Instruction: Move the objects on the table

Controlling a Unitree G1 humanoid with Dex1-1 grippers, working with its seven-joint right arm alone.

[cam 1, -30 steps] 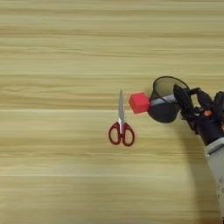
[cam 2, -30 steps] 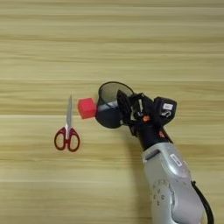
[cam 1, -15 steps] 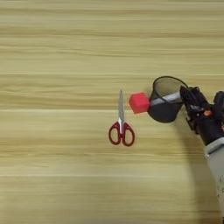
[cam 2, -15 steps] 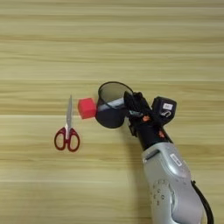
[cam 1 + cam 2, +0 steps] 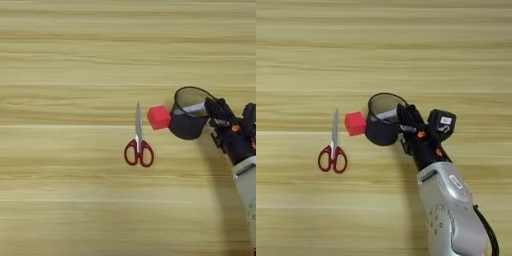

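Note:
The round black wire-mesh pen cup [image 5: 188,125] stands right of the table's [image 5: 75,60] middle. A slim grey-white marker [image 5: 194,109] lies slanted across the cup's open mouth, its left end near the rim. My right gripper [image 5: 405,114] sits at the cup's right rim, shut on the marker's right end. The marker's black cap is hidden between the black fingers [image 5: 216,106]. The silver forearm [image 5: 451,210] comes up from the bottom edge.
A small red cube [image 5: 159,117] touches the cup's left side. Red-handled scissors [image 5: 138,145] lie further left, blades pointing away from me. Bare wood stretches across the far and left parts of the table.
The marker at the cup's open mouth is now held by my gripper. Cup, cube and scissors have stayed put.

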